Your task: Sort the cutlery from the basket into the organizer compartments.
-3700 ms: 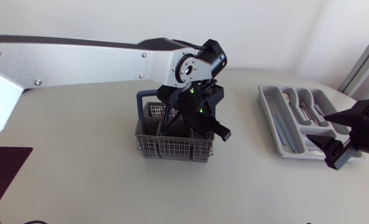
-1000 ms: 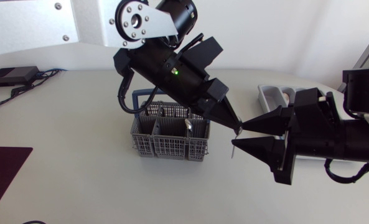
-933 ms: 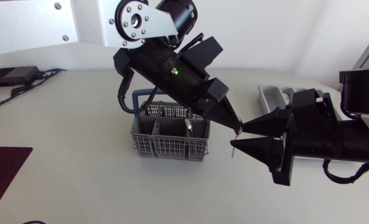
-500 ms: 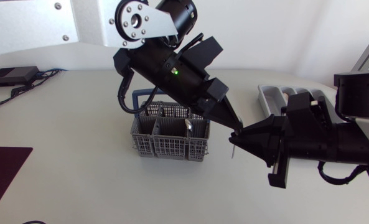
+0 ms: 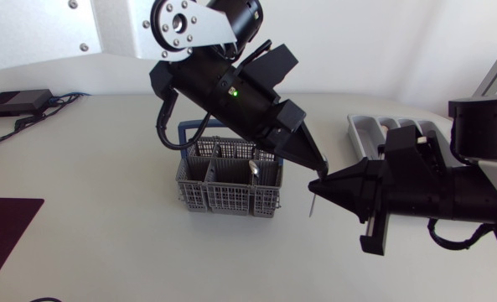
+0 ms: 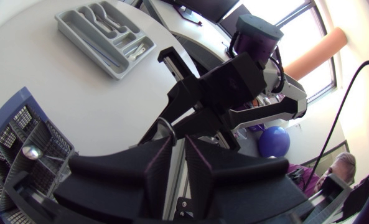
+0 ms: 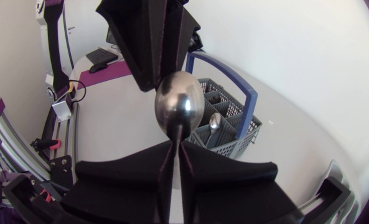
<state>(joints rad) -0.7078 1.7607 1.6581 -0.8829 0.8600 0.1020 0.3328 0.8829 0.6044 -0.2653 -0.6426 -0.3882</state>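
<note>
A metal spoon (image 5: 313, 203) hangs in the air just right of the grey cutlery basket (image 5: 227, 199). My right gripper (image 5: 320, 190) is shut on its neck; in the right wrist view the bowl (image 7: 178, 107) stands up above the right gripper (image 7: 175, 144). My left gripper (image 5: 318, 169) points down at the spoon's bowl from above, its fingers a narrow slit apart (image 6: 178, 142). Another spoon (image 5: 254, 169) stands in the basket. The grey organizer (image 5: 372, 126), seen whole in the left wrist view (image 6: 106, 38), lies at the back right, partly behind my right arm.
The basket has a blue handle (image 5: 185, 130) under my left arm. A black box with cables (image 5: 13, 102) sits at the far left. A dark purple mat (image 5: 1, 228) lies at the table's front left.
My right gripper has closed onto the spoon that the left gripper held out. The left fingers have eased apart and the left arm has drawn slightly up and left.
</note>
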